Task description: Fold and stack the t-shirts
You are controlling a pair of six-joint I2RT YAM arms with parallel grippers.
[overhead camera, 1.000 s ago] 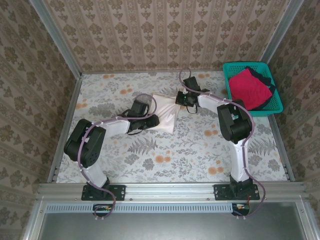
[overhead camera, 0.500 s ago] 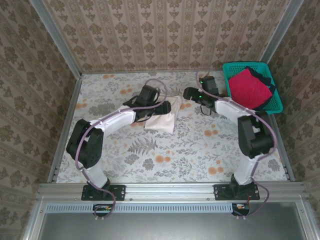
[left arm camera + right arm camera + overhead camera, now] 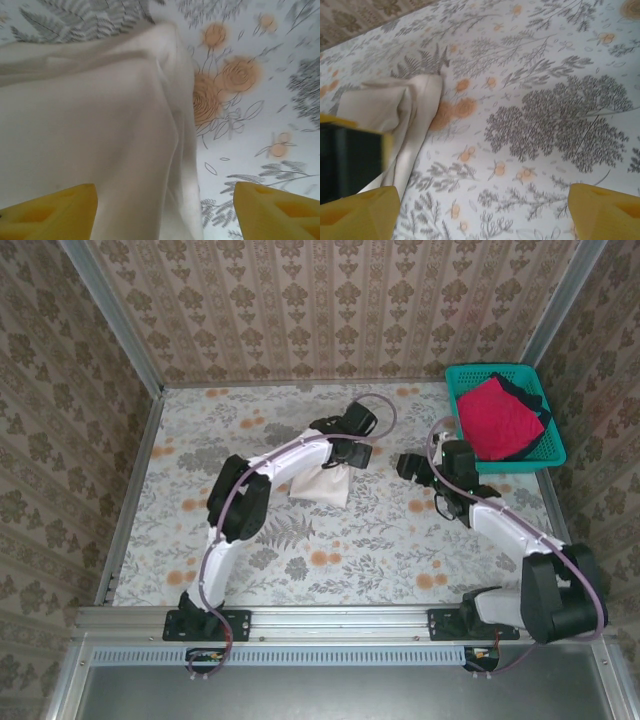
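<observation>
The cream-white t-shirt (image 3: 322, 486) lies folded in a small bundle on the flowered table (image 3: 380, 530). My left gripper (image 3: 347, 453) hovers open over its far right end. In the left wrist view the pale cloth (image 3: 100, 125) spreads under and between the wide yellow fingertips (image 3: 52, 212), and nothing is pinched by the left gripper (image 3: 165, 215). My right gripper (image 3: 411, 466) stands open to the shirt's right, clear of it. Its wrist view has the shirt (image 3: 395, 102) at the left and bare table between the jaws of the right gripper (image 3: 480, 215). The crimson-red t-shirt (image 3: 495, 417) and the dark t-shirt (image 3: 527, 392) lie in the basket.
The teal mesh basket (image 3: 552, 452) sits at the back right corner, just beyond the right arm. Metal rails and patterned walls close in the table on three sides. The left arm's black wrist (image 3: 345, 160) shows at the left edge of the right wrist view.
Both grippers have opened and let go of the cream shirt. The right arm has drawn back to the right. The left arm has stretched further right along the shirt.
</observation>
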